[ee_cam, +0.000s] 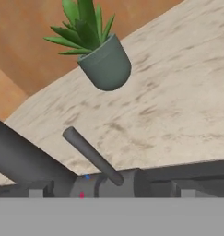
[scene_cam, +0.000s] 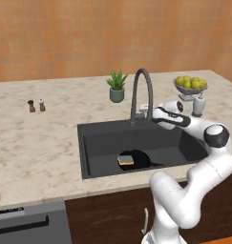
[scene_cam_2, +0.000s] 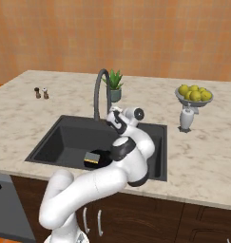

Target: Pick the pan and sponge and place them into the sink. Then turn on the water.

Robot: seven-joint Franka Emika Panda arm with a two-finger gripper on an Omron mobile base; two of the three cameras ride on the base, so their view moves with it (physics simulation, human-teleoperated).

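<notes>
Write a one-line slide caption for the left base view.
White arm's gripper at the arched grey faucet; black frying pan and green-yellow sponge lie in the dark sink.

Lighting: even, bright, diffuse; no single source can be told. Glare: none on the pale marbled desk [scene_cam: 36, 143]. Shadows: faint and soft; a slight darkening beneath the potted plant [ee_cam: 102, 57] and beside the faucet lever [ee_cam: 92, 156]. The sink [scene_cam: 89, 143] reads as the darkest area, its side wall shaded darker than its back wall. Sharpness: both base views soft and low in detail, edges slightly jagged. Hand view: coarse blur on the desk grain, lever edges smeared. Edge distortion: none evident.
</notes>
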